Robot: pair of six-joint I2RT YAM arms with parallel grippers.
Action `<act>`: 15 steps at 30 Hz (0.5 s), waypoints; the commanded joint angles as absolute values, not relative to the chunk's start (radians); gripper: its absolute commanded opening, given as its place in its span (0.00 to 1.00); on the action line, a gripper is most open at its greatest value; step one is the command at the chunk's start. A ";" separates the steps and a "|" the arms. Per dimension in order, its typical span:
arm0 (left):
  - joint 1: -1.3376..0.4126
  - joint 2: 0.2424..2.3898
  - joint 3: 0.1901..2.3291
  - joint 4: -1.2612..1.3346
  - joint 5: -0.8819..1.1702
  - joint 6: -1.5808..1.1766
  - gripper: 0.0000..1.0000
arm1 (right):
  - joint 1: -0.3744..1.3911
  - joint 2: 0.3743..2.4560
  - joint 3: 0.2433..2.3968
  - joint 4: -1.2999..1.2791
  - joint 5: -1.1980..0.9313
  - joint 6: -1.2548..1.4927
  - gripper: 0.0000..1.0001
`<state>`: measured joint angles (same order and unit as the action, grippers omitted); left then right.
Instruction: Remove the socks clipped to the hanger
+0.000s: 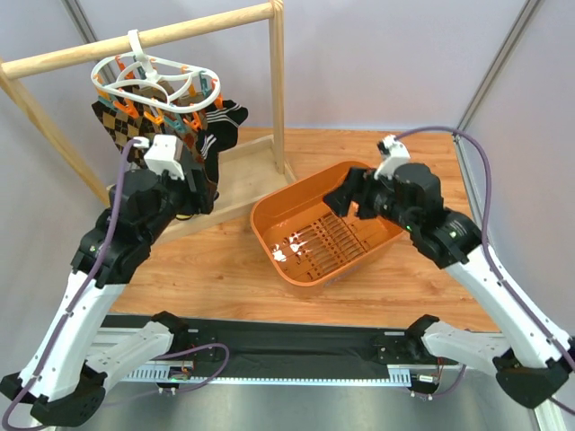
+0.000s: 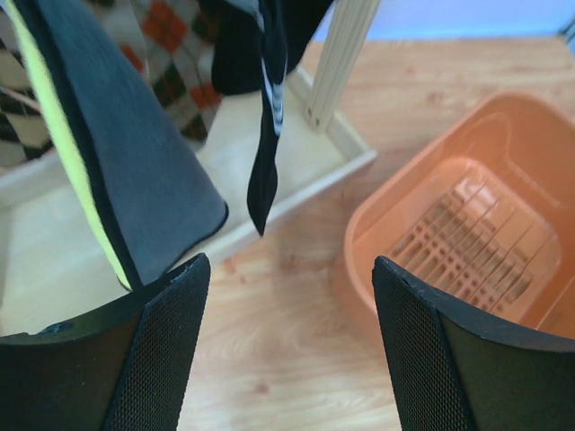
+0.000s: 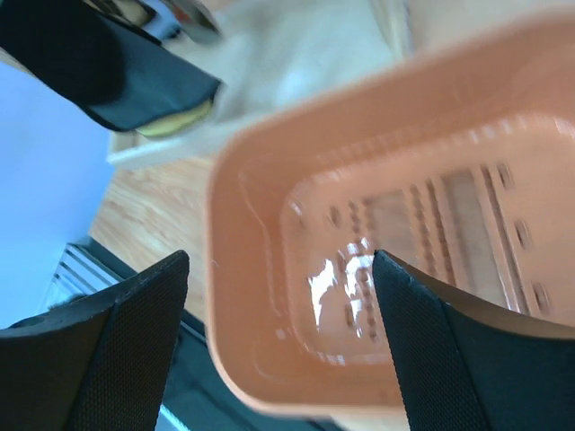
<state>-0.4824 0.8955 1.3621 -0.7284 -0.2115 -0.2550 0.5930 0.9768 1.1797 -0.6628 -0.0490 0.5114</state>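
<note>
The white oval hanger (image 1: 153,81) hangs by its hook from a wooden rail (image 1: 180,32), with orange and grey-blue clips under it. Several socks hang from the clips: argyle ones (image 1: 111,122) at the left, black ones with white stripes (image 1: 226,118) at the right. The left wrist view shows a black-and-yellow sock (image 2: 117,153), an argyle sock (image 2: 175,54) and a thin black striped sock (image 2: 269,108) dangling just ahead. My left gripper (image 2: 292,269) is open and empty right below them (image 1: 195,180). My right gripper (image 1: 346,199) is open and empty over the basket (image 3: 278,260).
An orange slotted basket (image 1: 259,229) sits tilted on the wooden table right of the rack, with nothing in it (image 3: 234,296). The rack's light wooden base board (image 1: 241,175) and upright post (image 2: 341,54) stand between the socks and the basket (image 2: 359,224).
</note>
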 commanded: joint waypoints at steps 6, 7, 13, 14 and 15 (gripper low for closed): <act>-0.469 0.775 1.315 -0.747 -0.247 -0.325 0.77 | 0.824 1.296 1.466 -0.315 0.150 0.313 0.82; -0.469 0.756 1.287 -0.747 -0.248 -0.333 0.76 | 0.847 1.327 1.542 -0.316 0.178 0.301 0.82; -0.469 0.680 1.062 -0.560 -0.187 -0.339 0.76 | 0.851 1.482 1.750 -0.227 0.132 0.235 0.82; -0.469 0.678 0.998 -0.516 -0.167 -0.337 0.76 | 0.853 1.491 1.752 -0.151 0.076 0.215 0.81; -0.469 0.677 0.968 -0.427 -0.160 -0.337 0.76 | 0.850 1.499 1.752 -0.111 0.039 0.187 0.81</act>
<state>-0.4751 0.6365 1.0740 -0.5953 -0.2043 -0.3244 0.8494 1.4918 1.6970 -0.3019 0.0986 0.2848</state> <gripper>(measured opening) 0.760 0.813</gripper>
